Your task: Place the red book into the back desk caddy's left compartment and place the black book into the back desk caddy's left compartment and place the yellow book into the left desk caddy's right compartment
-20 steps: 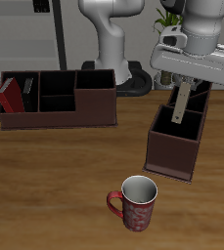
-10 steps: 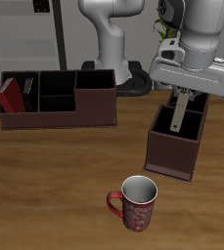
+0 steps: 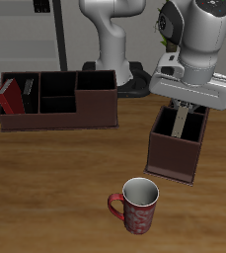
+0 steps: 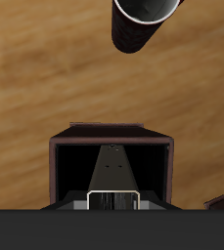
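Table (image 3: 55, 188): wood, warm brown, visible grain, satin sheen, smooth. Both desk caddies, the long one (image 3: 60, 117) and the small one (image 3: 174, 158): dark maroon-brown, matt, flat panels, look like painted board or plastic; can't tell which. Interiors near black. Mug (image 3: 137, 206): glossy ceramic look, red patterned outside, pale grey inside, pale rim. Red book (image 3: 6, 97): smooth cover, slight gloss. Black book (image 3: 29, 87): too small to judge finish. Robot arm (image 3: 198, 40): white smooth plastic shell, semi-gloss, with dark joints. Gripper (image 3: 187, 103) body: light grey, smooth. Held object (image 4: 112, 168) in wrist view: grey, matt, metal-like.
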Controlling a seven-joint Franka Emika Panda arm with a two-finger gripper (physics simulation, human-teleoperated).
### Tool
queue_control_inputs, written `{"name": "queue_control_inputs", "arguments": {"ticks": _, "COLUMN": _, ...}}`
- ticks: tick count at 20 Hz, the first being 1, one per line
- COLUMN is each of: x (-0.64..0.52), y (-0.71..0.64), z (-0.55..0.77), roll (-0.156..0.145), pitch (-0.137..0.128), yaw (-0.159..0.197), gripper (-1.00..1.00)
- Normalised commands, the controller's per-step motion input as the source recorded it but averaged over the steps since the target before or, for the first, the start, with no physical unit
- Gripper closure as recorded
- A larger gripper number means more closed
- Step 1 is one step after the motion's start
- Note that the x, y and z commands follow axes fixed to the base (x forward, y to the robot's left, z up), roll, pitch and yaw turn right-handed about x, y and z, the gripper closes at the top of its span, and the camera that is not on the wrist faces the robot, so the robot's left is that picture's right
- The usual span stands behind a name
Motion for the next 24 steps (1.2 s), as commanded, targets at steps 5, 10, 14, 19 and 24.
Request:
{"name": "queue_control_inputs", "arguments": {"ticks": 5, "x": 0.13, "y": -0.02, "z": -0.20, "roll": -0.003, "pitch": 0.063, "yaw": 0.010, "gripper": 1.00}}
{"name": "queue_control_inputs", "arguments": {"ticks": 10, "x": 0.03, "y": -0.03, "z": -0.09, "roll": 0.050, "pitch": 0.028, "yaw": -0.019, "gripper": -1.00}}
{"name": "queue_control_inputs", "arguments": {"ticks": 14, "x": 0.03, "y": -0.05, "z": -0.03, "roll": 0.010, "pitch": 0.056, "yaw": 0.009, "gripper": -1.00}}
{"name": "queue_control_inputs", "arguments": {"ticks": 19, "x": -0.06, "y": -0.12, "z": 0.10, "roll": -0.012, "pitch": -0.002, "yaw": -0.001, "gripper": -1.00}}
{"name": "queue_control_inputs", "arguments": {"ticks": 24, "x": -0.16, "y": -0.07, "z": 0.18, "roll": 0.006, "pitch": -0.036, "yaw": 0.022, "gripper": -1.00}}
